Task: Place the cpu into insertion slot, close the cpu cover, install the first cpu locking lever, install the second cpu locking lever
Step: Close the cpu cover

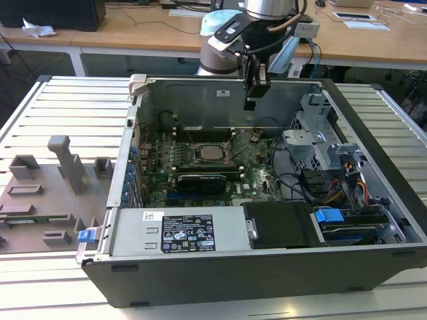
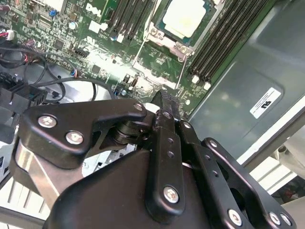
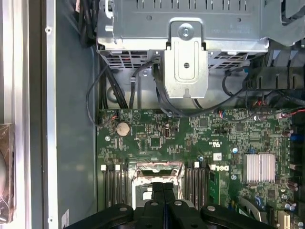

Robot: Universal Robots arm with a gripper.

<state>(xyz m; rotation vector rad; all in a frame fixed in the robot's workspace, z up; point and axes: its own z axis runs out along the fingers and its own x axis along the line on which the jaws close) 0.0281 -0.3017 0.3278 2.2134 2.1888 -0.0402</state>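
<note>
The cpu (image 1: 211,153) lies pale and silvery in the insertion slot (image 1: 195,160) at the middle of the green motherboard (image 1: 250,180). In the second wrist view the cpu (image 2: 186,16) sits inside a silvery frame, the cpu cover (image 2: 167,42). Two thin wire levers (image 2: 142,50) run out from the socket's corners; I cannot tell whether they are latched. My gripper (image 1: 249,103) hangs above the case's rear, up and to the exterior view's right of the socket. It is shut with nothing between its fingers, as seen in both wrist views (image 2: 165,98) (image 3: 163,188).
The open computer case (image 1: 200,100) surrounds the board. A silvery drive cage (image 1: 313,143) and cables (image 1: 293,180) stand on the exterior view's right. A long black card (image 1: 200,181) lies in front of the socket, black memory slots (image 2: 224,38) beside it. Grey fixtures (image 1: 67,163) sit on the table.
</note>
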